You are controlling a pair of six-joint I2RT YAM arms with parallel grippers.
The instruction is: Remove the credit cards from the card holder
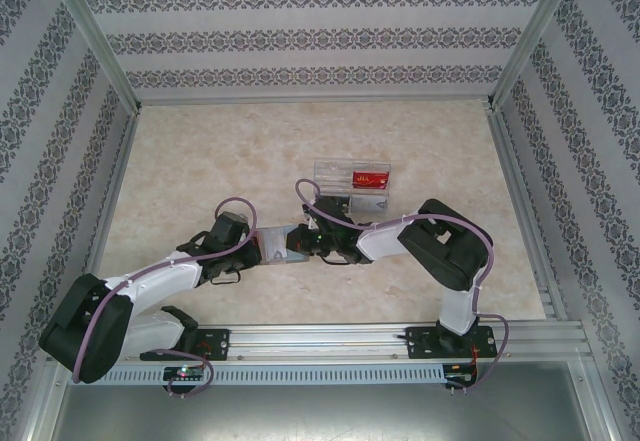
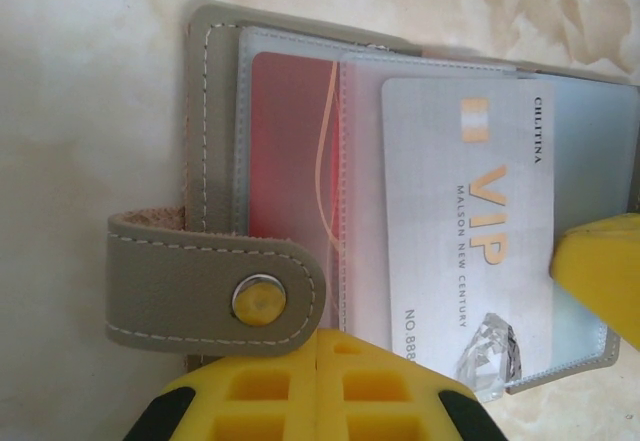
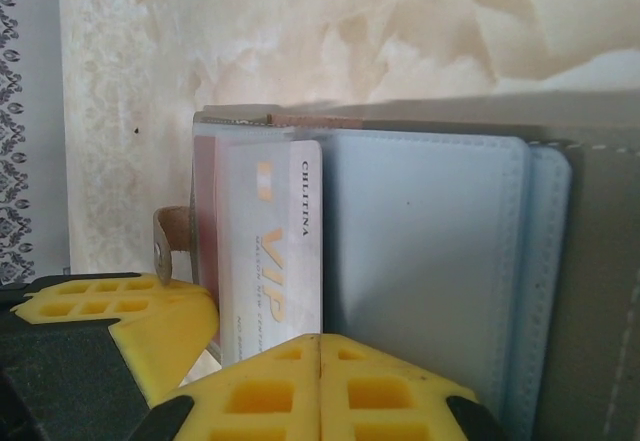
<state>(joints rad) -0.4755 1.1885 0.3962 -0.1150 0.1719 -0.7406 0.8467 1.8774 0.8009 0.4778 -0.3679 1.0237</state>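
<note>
Marbled cream table (image 1: 200, 161), patterned walls around: finding the grey card holder (image 2: 215, 111) lying open near the front middle, between both arms. Noting the left tool (image 2: 318, 346) closed together on the holder's near edge, just below the snap tab (image 2: 210, 281), apparently anchoring it. Noting the right tool (image 3: 320, 346) closed as well, seemingly pinching the edge of the white VIP card (image 2: 460, 241), sticking partway out of its clear sleeve. Seeing a red card (image 2: 290, 141) sitting deeper in the next sleeve. Judging extraction of the white card under way. Advising pulling straight along the sleeve, holding the card flat and the left anchor firm, avoiding dragging the holder or snagging the sleeve.
</note>
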